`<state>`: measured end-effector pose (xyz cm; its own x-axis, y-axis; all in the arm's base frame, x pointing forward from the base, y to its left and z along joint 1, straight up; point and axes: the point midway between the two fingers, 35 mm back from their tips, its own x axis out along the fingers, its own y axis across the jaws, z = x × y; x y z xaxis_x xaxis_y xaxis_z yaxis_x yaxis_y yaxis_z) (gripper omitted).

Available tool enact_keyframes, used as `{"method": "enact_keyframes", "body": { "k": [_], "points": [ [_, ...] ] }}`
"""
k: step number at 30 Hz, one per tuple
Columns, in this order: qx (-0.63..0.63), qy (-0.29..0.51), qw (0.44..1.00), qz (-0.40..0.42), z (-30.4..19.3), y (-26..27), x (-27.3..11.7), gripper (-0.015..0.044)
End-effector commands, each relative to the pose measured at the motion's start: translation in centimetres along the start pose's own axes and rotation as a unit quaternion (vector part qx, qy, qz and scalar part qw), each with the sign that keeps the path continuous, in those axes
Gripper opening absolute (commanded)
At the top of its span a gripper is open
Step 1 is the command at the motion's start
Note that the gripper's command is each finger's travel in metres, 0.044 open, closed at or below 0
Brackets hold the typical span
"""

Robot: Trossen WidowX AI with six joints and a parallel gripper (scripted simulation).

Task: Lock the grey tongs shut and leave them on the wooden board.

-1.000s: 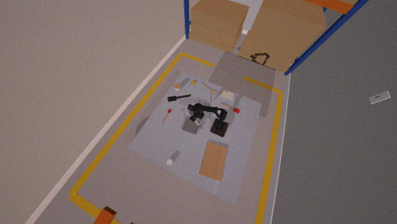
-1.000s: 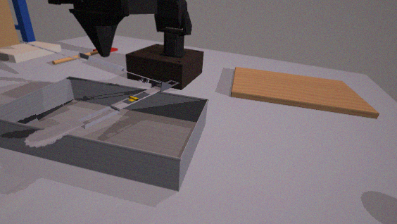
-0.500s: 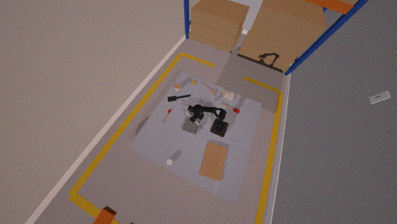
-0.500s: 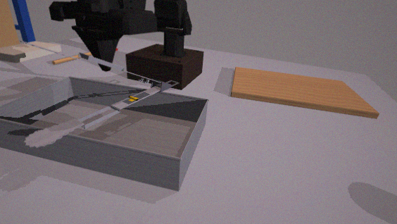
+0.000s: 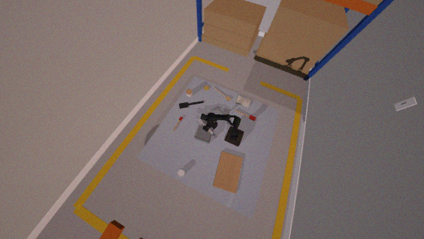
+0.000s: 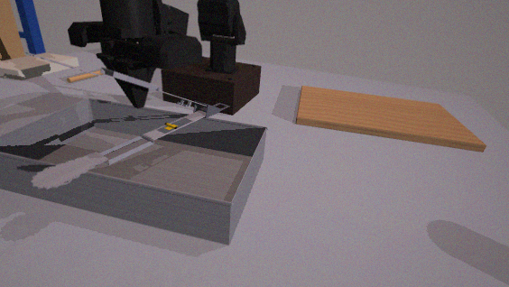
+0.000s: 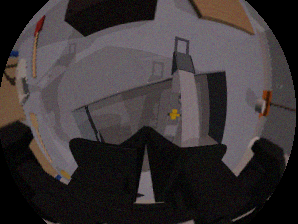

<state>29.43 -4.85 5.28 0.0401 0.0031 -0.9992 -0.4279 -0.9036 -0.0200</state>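
Note:
The grey tongs [image 6: 155, 134] [image 7: 189, 105] lie open across the roasting tin [image 6: 135, 195] [image 5: 203, 136]. Their hinge end, with a small loop, sticks out over the tin's rim on the side toward the wooden board. One arm with a scalloped tip crosses the near wall; the other arm spreads toward the back left in the exterior view. A yellow mark shows beside the near arm. My gripper [image 6: 138, 106] [image 7: 146, 129] is shut and empty, pointing down behind the near arm, between the spread arms. The wooden board [image 5: 228, 172] [image 6: 374, 114] [image 7: 222, 14] lies flat, with nothing on it.
The arm's dark base block [image 5: 231, 140] [image 6: 198, 83] stands behind the tin, to the left of the board. A black spatula [image 5: 184, 105], a red-ended tool [image 5: 252, 118], a small red-tipped stick [image 5: 180, 119], a pale block [image 5: 243, 100] and a white cylinder [image 5: 181, 173] are around.

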Motion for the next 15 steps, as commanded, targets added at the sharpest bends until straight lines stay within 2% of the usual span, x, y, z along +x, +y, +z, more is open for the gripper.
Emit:
{"method": "enact_keyframes", "body": {
  "k": [1, 15],
  "points": [
    [-0.002, -0.001, 1.0, 0.003, 0.1, 0.1, 0.6, -0.015],
    [-0.002, -0.001, 1.0, 0.003, 0.0, -1.0, 0.5, -0.015]
  ]
}}
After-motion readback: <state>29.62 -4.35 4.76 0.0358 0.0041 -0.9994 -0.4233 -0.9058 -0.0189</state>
